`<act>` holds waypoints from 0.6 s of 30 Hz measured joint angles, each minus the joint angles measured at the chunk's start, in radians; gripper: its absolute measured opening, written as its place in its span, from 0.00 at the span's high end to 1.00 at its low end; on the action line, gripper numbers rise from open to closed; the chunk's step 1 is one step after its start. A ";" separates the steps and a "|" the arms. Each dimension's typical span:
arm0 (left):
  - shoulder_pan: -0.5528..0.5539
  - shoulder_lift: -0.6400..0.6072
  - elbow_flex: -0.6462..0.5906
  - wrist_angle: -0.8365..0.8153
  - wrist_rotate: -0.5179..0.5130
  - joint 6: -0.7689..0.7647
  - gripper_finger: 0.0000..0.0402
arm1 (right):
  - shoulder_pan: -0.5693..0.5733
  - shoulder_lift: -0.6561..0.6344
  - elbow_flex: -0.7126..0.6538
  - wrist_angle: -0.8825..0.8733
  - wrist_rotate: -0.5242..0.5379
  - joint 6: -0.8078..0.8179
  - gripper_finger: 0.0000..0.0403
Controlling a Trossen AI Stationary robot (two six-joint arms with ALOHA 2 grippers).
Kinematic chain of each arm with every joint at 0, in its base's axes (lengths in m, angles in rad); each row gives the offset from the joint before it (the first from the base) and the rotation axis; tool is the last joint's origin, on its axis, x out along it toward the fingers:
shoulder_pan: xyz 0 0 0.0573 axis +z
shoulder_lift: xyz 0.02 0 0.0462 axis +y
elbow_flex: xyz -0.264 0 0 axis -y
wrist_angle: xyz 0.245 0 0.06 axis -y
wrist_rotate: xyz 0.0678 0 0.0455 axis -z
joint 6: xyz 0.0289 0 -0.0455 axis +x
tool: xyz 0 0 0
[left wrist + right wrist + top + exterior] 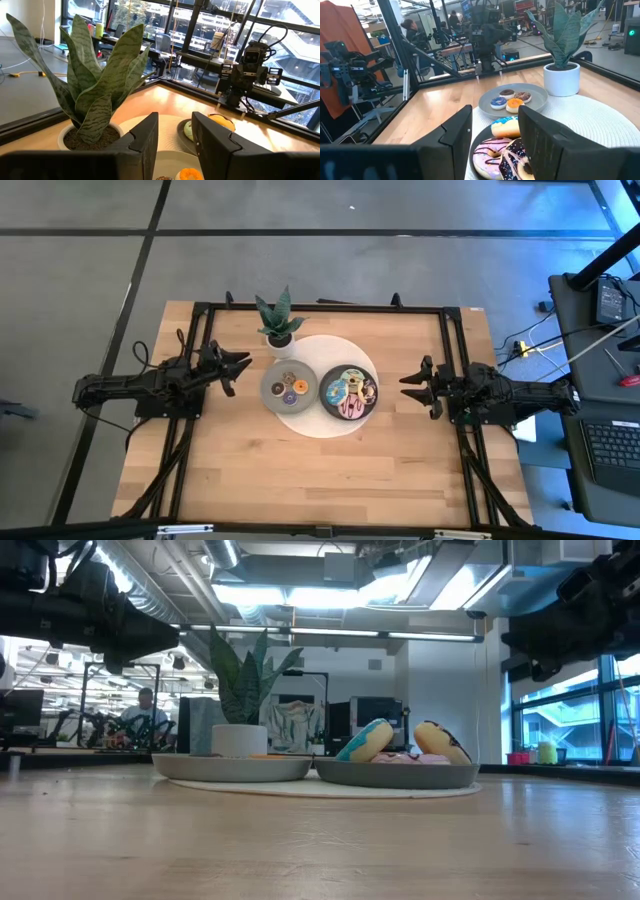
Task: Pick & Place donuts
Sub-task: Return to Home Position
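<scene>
A: Floor type?
B: Grey floor [300,205], crossed by dark lines.
A: Lighting?
B: Bright ceiling panels [300,592] beside exposed ducts [255,615]; tall windows [560,710] on one side.
A: Furniture?
B: Office desks carrying dark monitors [372,722] stand beyond the table.

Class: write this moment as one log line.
left gripper open | right gripper open | small donuts on grey plate | large donuts on dark plate

The light wooden plank table [330,480] carries a round white mat [312,428] near its centre. A black metal frame [320,307] lies along its edges, with the left arm base [165,402] and right arm base [490,412] at opposite sides.
</scene>
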 joint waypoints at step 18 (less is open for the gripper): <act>0.000 0.000 0.000 0.000 0.000 0.000 0.72 | 0.000 0.000 0.000 0.000 0.000 -0.001 0.60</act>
